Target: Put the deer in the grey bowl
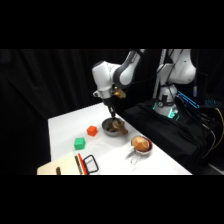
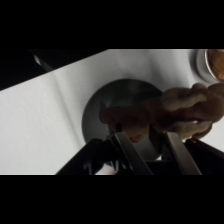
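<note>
The grey bowl stands near the back right edge of the white table. The brown deer is over the bowl's right side, partly past the rim. My gripper comes down from above right onto it. In the wrist view the tan-brown deer stretches across the dark round bowl, and my gripper has one finger on each side of the deer's lower part, opening. Whether the deer touches the bowl's bottom I cannot tell.
An orange block and a green block lie left of the bowl. A handled metal cup with brown inside stands to the front right. A wooden board with red and black tools is at the front left edge.
</note>
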Robot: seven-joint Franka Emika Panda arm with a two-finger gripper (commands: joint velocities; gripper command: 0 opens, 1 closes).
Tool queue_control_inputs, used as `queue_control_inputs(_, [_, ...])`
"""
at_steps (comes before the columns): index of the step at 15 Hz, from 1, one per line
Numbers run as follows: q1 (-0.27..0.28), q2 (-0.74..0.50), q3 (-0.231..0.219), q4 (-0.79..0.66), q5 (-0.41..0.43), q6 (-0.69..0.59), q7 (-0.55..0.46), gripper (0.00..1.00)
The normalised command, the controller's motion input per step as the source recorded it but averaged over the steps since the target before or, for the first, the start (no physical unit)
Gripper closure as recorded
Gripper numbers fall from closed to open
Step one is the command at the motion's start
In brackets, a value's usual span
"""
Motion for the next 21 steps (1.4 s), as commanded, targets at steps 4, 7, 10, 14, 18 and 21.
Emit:
queue_control_inputs(4, [-0.001, 0.2, 0.022, 0.18, 0.093, 0.11, -0.11, 0.0])
queue_control_inputs(7, [0.01, -0.11, 0.004, 0.14, 0.029, -0.08, -0.07, 0.0])
queue_control_inputs(10, [0.024, -0.3, -0.018, 0.13, -0.038, -0.28, -0.02, 0.0])
queue_control_inputs(14, [0.028, -0.38, -0.033, 0.1, -0.112, -0.39, 0.03, 0.0])
queue_control_inputs(18, [0.0, -0.33, -0.023, 0.2, -0.065, -0.45, -0.03, 0.0])
queue_control_inputs(21, [0.006, -0.15, -0.004, 0.26, 0.015, -0.31, -0.09, 0.0])
